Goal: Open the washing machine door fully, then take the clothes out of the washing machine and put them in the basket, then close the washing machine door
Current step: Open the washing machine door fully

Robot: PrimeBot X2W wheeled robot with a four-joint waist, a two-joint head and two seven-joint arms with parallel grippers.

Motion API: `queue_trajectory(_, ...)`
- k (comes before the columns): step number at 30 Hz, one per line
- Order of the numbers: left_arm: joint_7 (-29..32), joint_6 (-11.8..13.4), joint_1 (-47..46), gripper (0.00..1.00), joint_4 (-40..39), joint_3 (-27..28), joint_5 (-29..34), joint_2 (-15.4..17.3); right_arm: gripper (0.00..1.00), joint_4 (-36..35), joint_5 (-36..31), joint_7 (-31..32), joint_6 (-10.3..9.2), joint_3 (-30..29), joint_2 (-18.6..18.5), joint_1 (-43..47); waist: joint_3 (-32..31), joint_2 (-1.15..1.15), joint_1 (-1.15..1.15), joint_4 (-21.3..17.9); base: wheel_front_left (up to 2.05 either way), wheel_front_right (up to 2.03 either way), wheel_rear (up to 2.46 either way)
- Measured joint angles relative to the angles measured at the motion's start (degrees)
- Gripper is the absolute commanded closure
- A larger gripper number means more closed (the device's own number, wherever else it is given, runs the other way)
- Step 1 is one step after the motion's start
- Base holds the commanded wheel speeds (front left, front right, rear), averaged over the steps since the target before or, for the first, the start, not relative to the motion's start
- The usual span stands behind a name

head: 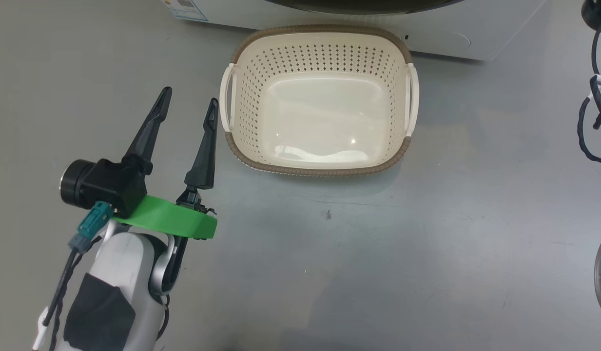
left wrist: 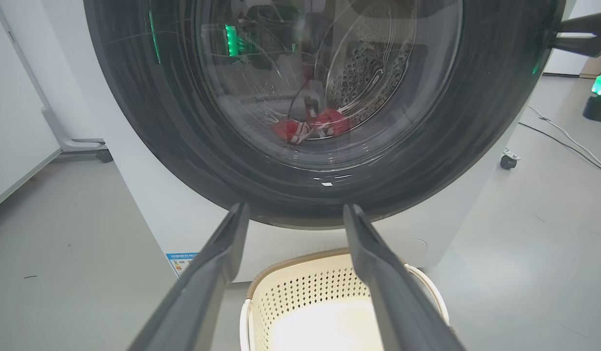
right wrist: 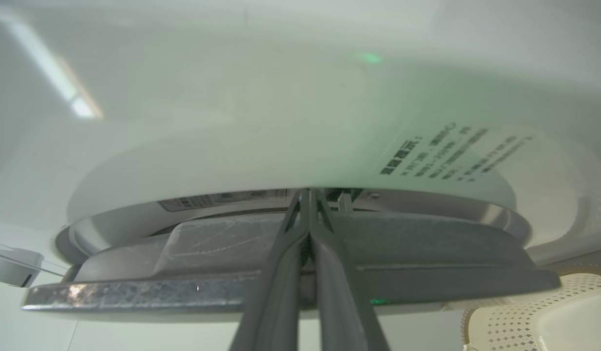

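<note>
The washing machine door faces my left wrist camera, glossy black around its bulging glass. Through the glass I see the clothes, red with some white trim, lying low in the steel drum. From here I cannot tell whether the door is latched or just ajar. The basket stands on the grey floor close against the front of the white washing machine, under the door; its glossy cream bottom and perforated walls show plainly.

My right gripper has its fingers pressed tight together with nothing between them, tips at the narrow gap between the door's edge and the machine front. My left gripper hangs released, fingers spread wide, just beside the basket's left handle and pointing at the machine.

A blue label sits low on the machine front and a printed sticker near the door. Behind the machine, a pale cable trails over the floor by a caster.
</note>
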Motion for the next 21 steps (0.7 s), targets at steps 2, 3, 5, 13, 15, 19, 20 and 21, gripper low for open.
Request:
queue_trajectory(2,0.0,0.0,-0.2,0.00,0.1,0.0,0.0,-0.1,1.00,0.6,0.0,0.4,0.00,0.0,-0.1,-0.6,0.1,0.00,0.00,0.1,0.00,0.00,0.00)
queue_trajectory(3,0.0,0.0,-0.3,0.00,0.1,0.0,0.0,-0.1,1.00,0.8,0.1,0.8,0.01,0.1,-0.2,-0.7,0.1,0.00,-0.01,0.2,0.00,0.00,0.00)
queue_trajectory(5,0.0,0.0,-0.5,0.00,0.4,0.0,0.0,-0.2,1.00,1.8,0.4,1.7,0.00,0.3,-0.5,-1.6,0.3,0.00,-0.01,0.3,0.00,0.00,0.00)
queue_trajectory(13,0.0,-0.4,-0.6,0.00,0.8,0.0,0.1,-0.6,1.00,3.9,1.2,4.8,0.01,1.1,-1.6,-3.3,0.4,0.00,-0.01,0.5,0.00,0.00,0.00)
queue_trajectory(15,0.0,-0.4,-0.7,0.00,0.9,0.0,0.1,-0.7,1.00,4.2,1.5,5.8,0.03,1.1,-1.8,-3.5,0.4,0.00,-0.01,0.5,0.00,0.00,0.00)
queue_trajectory(19,0.0,-0.5,-0.8,0.00,1.0,0.1,0.2,-0.9,1.00,4.9,4.1,8.0,0.19,0.5,-2.0,-3.6,0.3,0.00,-0.01,0.5,0.00,0.00,0.00)
queue_trajectory(20,0.0,-0.5,-0.8,0.00,1.0,0.2,0.2,-1.0,1.00,5.1,4.7,8.7,0.20,0.4,-2.0,-3.6,0.2,0.00,0.00,0.5,0.00,0.00,0.00)
queue_trajectory(21,0.0,-0.5,-0.9,0.00,1.1,0.3,0.2,-1.0,1.00,5.3,4.8,9.3,0.40,0.4,-2.1,-3.6,0.2,0.00,-0.01,0.5,0.00,0.00,0.00)
